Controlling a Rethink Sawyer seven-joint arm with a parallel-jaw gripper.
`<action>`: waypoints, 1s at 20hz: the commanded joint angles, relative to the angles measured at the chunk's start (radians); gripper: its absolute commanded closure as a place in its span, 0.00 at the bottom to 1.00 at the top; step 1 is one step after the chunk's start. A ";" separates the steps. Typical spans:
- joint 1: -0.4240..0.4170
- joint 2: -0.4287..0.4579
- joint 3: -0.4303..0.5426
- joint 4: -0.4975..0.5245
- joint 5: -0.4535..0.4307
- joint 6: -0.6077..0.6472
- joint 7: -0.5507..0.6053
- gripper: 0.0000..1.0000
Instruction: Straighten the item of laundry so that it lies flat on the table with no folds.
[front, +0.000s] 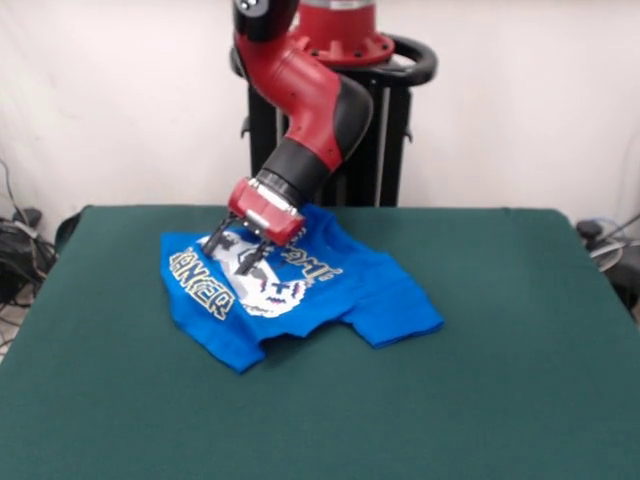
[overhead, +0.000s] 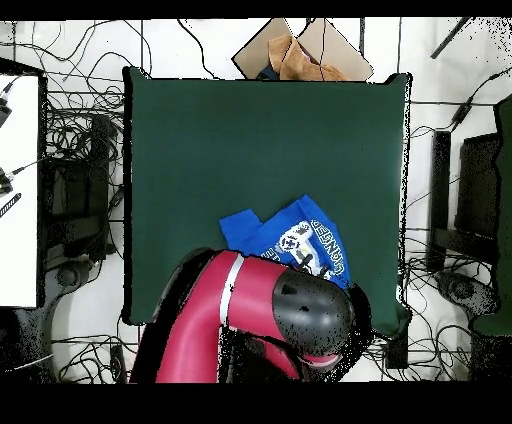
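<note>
The item of laundry (front: 345, 290), a bright blue T-shirt with a white-grey print and yellow-outlined letters, lies rumpled on the table (front: 500, 380) near its far edge, left of centre. One sleeve sticks out toward the right and the body is folded over itself. My gripper (front: 232, 252) is tilted down over the printed part at the shirt's far left, its fingers apart and their tips at the cloth. In the overhead view the shirt (overhead: 300, 232) shows near the table's (overhead: 260, 140) bottom edge, partly under my arm (overhead: 250, 310), which hides the gripper.
The black pedestal (front: 385, 150) stands just behind the table's far edge. In the overhead view a cardboard box (overhead: 300, 50) sits past the table's top edge, cables lie on the floor around it, and dark equipment (overhead: 480, 200) stands to the right.
</note>
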 joint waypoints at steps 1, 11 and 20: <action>-0.033 0.084 0.033 -0.280 0.048 0.199 0.058 0.00; -0.150 -0.288 0.196 -0.080 -0.189 0.958 -0.032 0.00; -0.150 -0.568 0.267 -0.035 -0.268 1.531 -0.019 0.00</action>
